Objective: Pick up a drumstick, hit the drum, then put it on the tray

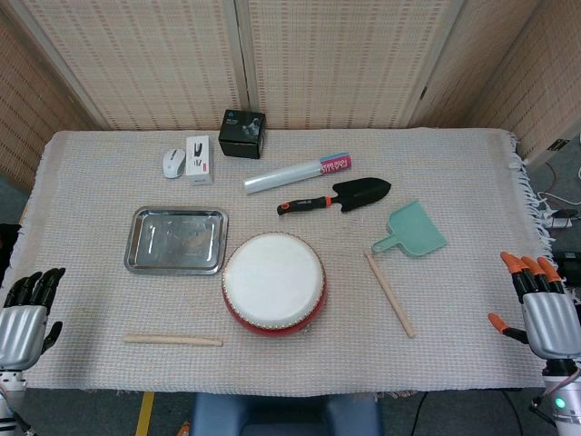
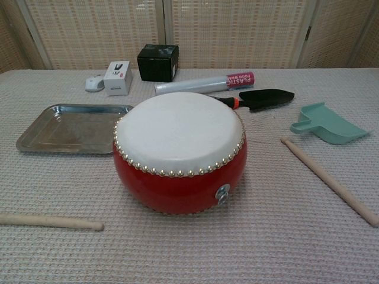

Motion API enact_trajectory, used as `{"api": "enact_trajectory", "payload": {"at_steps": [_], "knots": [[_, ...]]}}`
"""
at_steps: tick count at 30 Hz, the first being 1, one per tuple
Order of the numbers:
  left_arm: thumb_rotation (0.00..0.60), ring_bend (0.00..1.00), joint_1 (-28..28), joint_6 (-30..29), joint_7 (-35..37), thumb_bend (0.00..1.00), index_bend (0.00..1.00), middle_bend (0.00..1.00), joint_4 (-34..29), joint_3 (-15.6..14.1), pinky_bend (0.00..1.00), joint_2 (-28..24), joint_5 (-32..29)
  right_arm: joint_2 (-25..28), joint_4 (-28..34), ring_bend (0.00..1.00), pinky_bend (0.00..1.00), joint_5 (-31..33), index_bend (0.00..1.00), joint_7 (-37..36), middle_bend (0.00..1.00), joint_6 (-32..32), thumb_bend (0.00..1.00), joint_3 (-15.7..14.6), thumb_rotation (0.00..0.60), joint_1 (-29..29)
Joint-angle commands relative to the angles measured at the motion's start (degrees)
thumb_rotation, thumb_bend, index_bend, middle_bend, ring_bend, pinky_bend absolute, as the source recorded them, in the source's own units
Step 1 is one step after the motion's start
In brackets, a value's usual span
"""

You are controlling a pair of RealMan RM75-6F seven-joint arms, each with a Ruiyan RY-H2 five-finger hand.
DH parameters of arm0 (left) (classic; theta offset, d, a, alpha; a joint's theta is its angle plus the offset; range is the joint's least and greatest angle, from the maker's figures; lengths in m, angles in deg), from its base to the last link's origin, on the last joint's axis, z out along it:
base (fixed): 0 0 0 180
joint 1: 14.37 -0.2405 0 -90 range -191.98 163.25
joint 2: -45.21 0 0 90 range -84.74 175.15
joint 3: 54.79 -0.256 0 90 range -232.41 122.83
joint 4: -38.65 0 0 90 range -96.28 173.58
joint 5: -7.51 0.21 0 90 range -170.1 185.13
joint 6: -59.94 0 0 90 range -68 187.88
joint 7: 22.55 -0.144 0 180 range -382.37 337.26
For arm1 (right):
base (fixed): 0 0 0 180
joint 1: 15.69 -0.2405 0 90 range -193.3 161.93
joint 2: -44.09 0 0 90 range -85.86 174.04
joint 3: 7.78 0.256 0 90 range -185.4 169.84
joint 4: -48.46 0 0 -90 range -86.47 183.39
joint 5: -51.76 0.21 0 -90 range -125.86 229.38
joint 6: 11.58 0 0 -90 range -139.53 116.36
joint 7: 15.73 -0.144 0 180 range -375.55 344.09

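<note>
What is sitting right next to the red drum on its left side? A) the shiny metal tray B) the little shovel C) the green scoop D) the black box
A: in the head view the metal tray lies just left of the drum, while the scoop and shovel are to the right and the black box is at the back.

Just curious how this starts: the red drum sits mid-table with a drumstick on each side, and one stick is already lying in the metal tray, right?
Not quite. The tray holds no stick. The head view shows both on the cloth: one drumstick lies left of the drum, in front of the tray, and the other drumstick lies to the drum's right. The rest is right.
</note>
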Motion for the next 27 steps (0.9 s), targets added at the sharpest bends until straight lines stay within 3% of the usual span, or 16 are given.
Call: {"api": "enact_trajectory", "payload": {"at_steps": [1,18,27], "knots": [[0.6,0.09,0.1,0.1,0.0,0.27,0.08,0.09,0.2,0.2,0.11,0.2,-0.2,0.0,0.0,0.0,0.08,-0.1,0.04,-0.1,0.12,0.1,0.16,0.1,0.6,-0.1],[0.6,0.11,-0.5,-2.3,2.4,0.28,0.12,0.12,0.6,-0.8,0.11,0.9,3.2,0.2,-1.0,0.0,0.08,-2.0,0.04,-2.3,0.12,3.6,0.16,0.3,0.6,1.1],[0.6,0.16,3.0,2.4,6.3,0.34,0.27,0.17,0.1,-2.4,0.13,2.4,7.9,0.0,-1.8,0.0,0.08,-2.4,0.04,-3.6,0.12,4.6,0.16,0.5,0.6,1.3]]}}
